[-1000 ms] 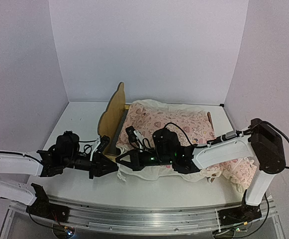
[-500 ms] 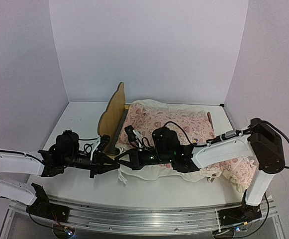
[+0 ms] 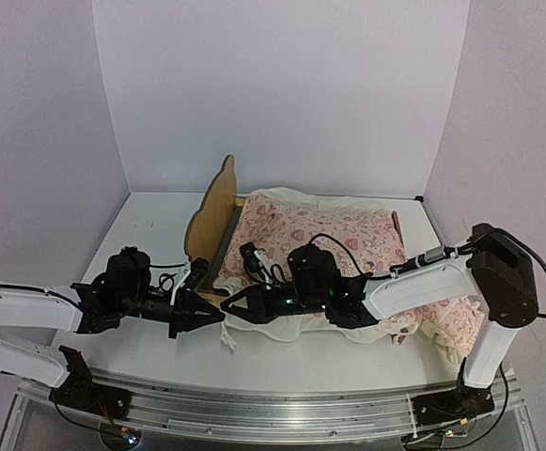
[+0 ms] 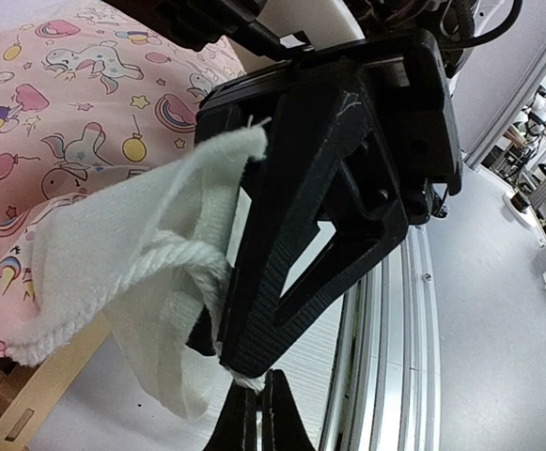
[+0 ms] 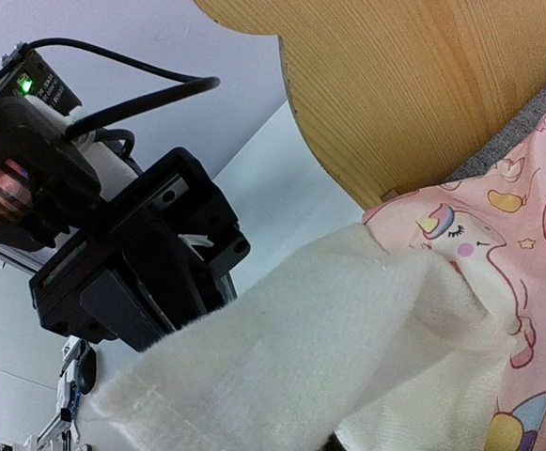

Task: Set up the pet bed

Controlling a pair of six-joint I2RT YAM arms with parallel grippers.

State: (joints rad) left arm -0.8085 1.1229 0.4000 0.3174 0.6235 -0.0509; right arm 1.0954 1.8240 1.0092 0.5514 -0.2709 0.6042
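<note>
The pet bed stands mid-table, its pale-wood headboard [image 3: 218, 209] upright at the left. More of the headboard [image 5: 423, 85] and a strip of grey base [image 5: 526, 122] show in the right wrist view. A pink printed quilt [image 3: 324, 235] with white backing [image 4: 113, 244] lies over the frame. My left gripper [image 3: 211, 317] meets the quilt's near-left corner and is shut [image 4: 257, 406] on the white cord at its edge. My right gripper [image 3: 227, 308] is at the same corner, tip to tip with the left. White cloth [image 5: 301, 348] hides its jaws.
A ruffled pink pillow [image 3: 453, 321] lies at the bed's right end beside the right arm's base. The metal rail [image 3: 282, 406] runs along the near table edge. White walls close in the left, back and right sides.
My left jaws have closed on the quilt's white edge. Both arms have barely shifted, and the corner's loose end hangs slightly lower.
</note>
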